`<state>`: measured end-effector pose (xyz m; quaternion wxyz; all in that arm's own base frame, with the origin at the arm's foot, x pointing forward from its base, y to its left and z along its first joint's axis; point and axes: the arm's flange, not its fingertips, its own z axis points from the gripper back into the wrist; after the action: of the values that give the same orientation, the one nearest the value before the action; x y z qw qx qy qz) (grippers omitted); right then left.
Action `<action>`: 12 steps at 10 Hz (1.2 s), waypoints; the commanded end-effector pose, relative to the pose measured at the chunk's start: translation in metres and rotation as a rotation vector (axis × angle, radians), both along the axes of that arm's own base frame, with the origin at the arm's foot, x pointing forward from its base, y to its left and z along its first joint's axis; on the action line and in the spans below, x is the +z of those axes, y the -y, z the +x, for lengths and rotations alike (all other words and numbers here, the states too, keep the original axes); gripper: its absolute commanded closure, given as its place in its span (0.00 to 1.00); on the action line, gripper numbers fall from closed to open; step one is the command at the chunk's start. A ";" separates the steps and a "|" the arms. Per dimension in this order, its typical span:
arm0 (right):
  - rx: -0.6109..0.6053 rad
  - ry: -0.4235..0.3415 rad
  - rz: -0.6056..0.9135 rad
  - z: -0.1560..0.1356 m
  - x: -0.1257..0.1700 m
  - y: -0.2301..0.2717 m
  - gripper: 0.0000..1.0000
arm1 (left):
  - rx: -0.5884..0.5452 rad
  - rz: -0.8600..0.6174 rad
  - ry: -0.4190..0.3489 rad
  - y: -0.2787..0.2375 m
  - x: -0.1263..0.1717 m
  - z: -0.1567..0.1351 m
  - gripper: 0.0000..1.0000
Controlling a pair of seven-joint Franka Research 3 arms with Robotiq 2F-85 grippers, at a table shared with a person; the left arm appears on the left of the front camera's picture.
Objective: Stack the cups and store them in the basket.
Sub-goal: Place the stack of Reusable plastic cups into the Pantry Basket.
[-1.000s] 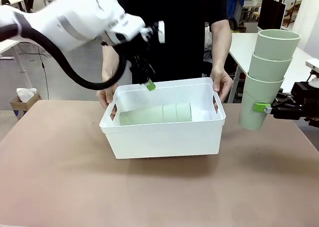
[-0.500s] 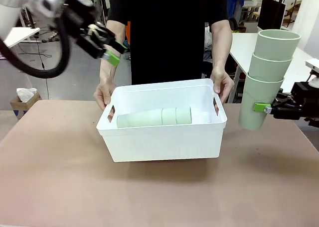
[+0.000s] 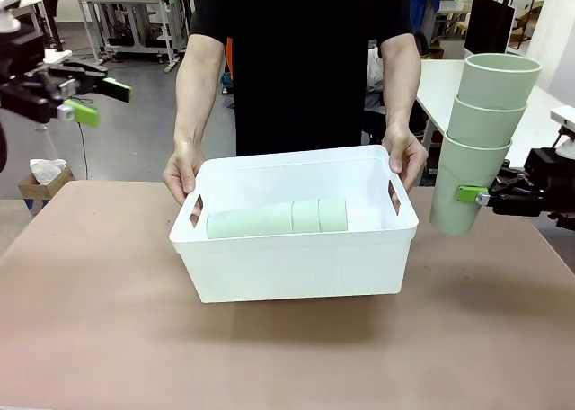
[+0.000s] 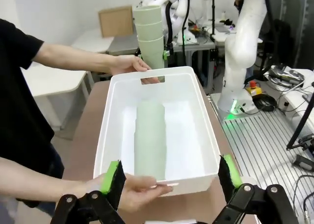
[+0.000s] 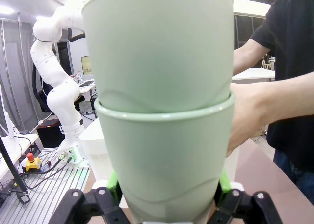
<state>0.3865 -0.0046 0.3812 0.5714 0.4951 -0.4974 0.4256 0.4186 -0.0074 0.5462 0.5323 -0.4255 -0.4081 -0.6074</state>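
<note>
1. Far over at the left edge, the left tool (image 3: 101, 102) had swung up and well away from the basket (image 3: 296, 257). Its fingers were spread wide with nothing between them.
2. Next along, one of the person's hands (image 3: 182, 170) gripped the basket's left short end. The basket was held above the brown surface (image 3: 108, 320) near the middle, and over the last second it had moved a little toward the robot's side.
3. Inside the basket the lying stack (image 3: 278, 219) of three nested cups rested on its side along the basket's length, open ends to the right. With the left arm gone, I took that half of the job as stored.
4. At the right short end the person's other hand (image 3: 406, 155) held the rim.
5. Just beyond it the right tool (image 3: 467, 194) stayed closed on the lowest cup of the upright stack (image 3: 481, 131), three cups held clear of the surface beside the basket. It hadn't budged. I reckoned this stack was next to go in, alongside the first.
</note>
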 end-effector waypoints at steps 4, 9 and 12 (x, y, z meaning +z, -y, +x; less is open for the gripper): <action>-0.001 0.012 -0.001 0.001 0.005 -0.001 0.14 | -0.022 -0.075 0.073 -0.041 -0.042 -0.019 0.00; -0.001 0.012 -0.001 0.001 0.005 -0.001 0.14 | 0.013 -0.069 0.062 -0.050 -0.056 -0.013 0.00; -0.001 0.012 -0.001 0.001 0.005 -0.001 0.14 | 0.013 -0.069 0.062 -0.050 -0.056 -0.013 0.00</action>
<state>0.3866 -0.0046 0.3811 0.5714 0.4950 -0.4974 0.4255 0.4075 0.0438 0.4870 0.5103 -0.4236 -0.4473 -0.6000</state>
